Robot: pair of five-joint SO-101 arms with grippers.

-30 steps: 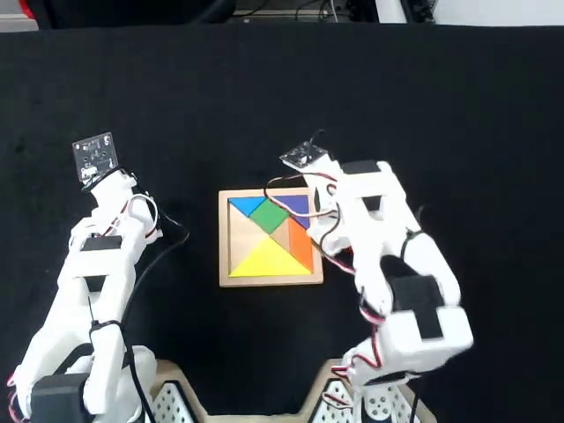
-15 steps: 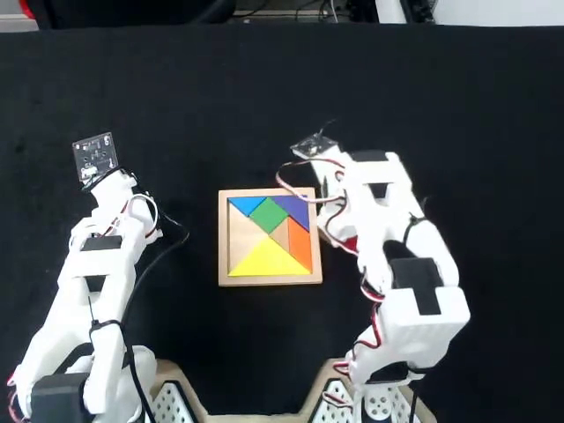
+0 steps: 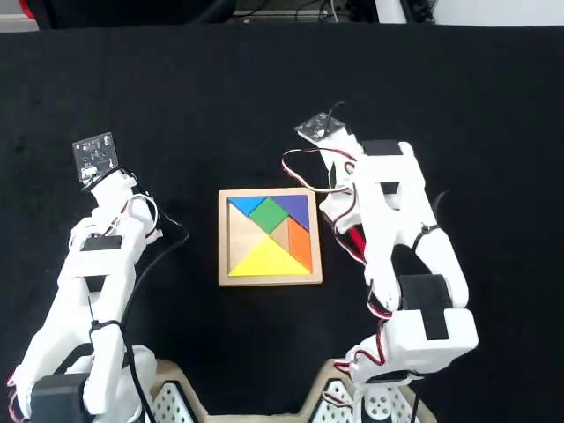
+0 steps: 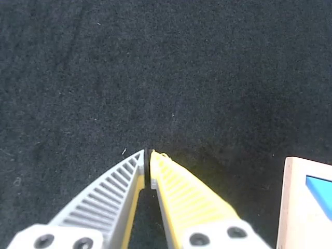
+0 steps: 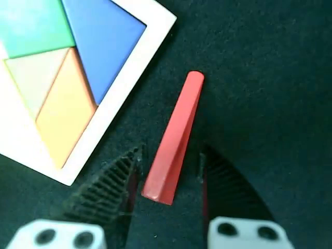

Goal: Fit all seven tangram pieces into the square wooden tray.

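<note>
The square wooden tray (image 3: 226,264) lies mid-table holding blue, green, purple, orange, tan and yellow pieces; its left part shows bare wood. A red triangle piece (image 5: 174,136) rests on the black cloth just outside the tray's rim (image 5: 120,88); in the high view the red piece (image 3: 355,240) peeks out under the right arm. My right gripper (image 5: 166,179) is open, its fingers on either side of the red piece's near end with a gap on each side. My left gripper (image 4: 147,155) is shut on nothing over bare cloth, left of the tray's corner (image 4: 306,207).
Black cloth covers the whole table. The left arm (image 3: 101,247) stands well left of the tray, the right arm (image 3: 397,238) close along its right side. Both arm bases sit at the near edge.
The right arm's wrist has shifted slightly toward the table's far edge and up, over the cloth beside the tray. The left arm has kept still.
</note>
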